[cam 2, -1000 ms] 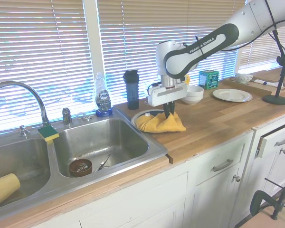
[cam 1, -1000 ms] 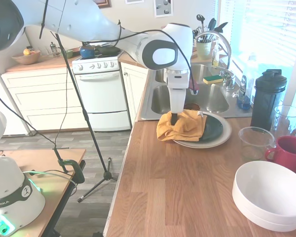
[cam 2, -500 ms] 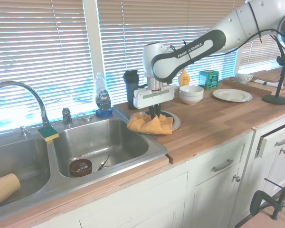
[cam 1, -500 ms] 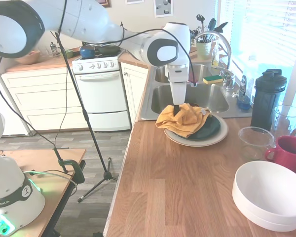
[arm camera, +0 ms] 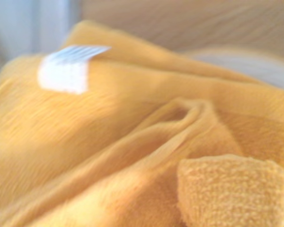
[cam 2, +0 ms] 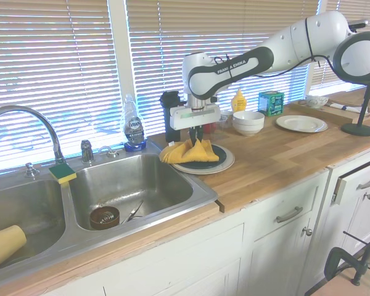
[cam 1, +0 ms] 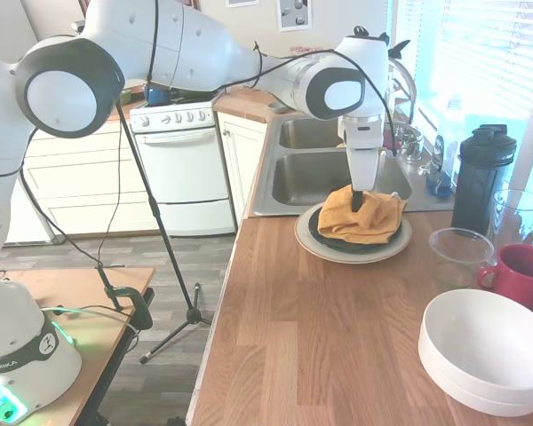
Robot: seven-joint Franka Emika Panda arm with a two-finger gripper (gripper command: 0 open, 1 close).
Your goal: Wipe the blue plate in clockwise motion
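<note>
Dark teal and glossy, the blue plate lies on a wider cream plate, right of centre in the first exterior view, on the wooden counter just beside the sink. In the second exterior view the blue plate sits in the middle of the frame, and only its front part shows.

A yellow cloth is bunched over most of the blue plate. The pincer comes straight down onto it and pinches a raised fold, its fingers pressed together on the fabric. In the second exterior view the pincer stands at the peak of the cloth, which hangs a little over the plates' rim toward the sink. The wrist view is filled with soft, blurred yellow fabric and a white label sewn to it.

Compared with half a second ago, the pincer and cloth have moved toward the right of the first exterior view, to the window side of the plate. The dark rim on the left side of the plate is now uncovered, while before the bare part was on the right. The plates lie in the same place as before.

Further out, in the right part of the first exterior view, stand a black bottle, a clear glass bowl, a red mug and large white bowls.
</note>
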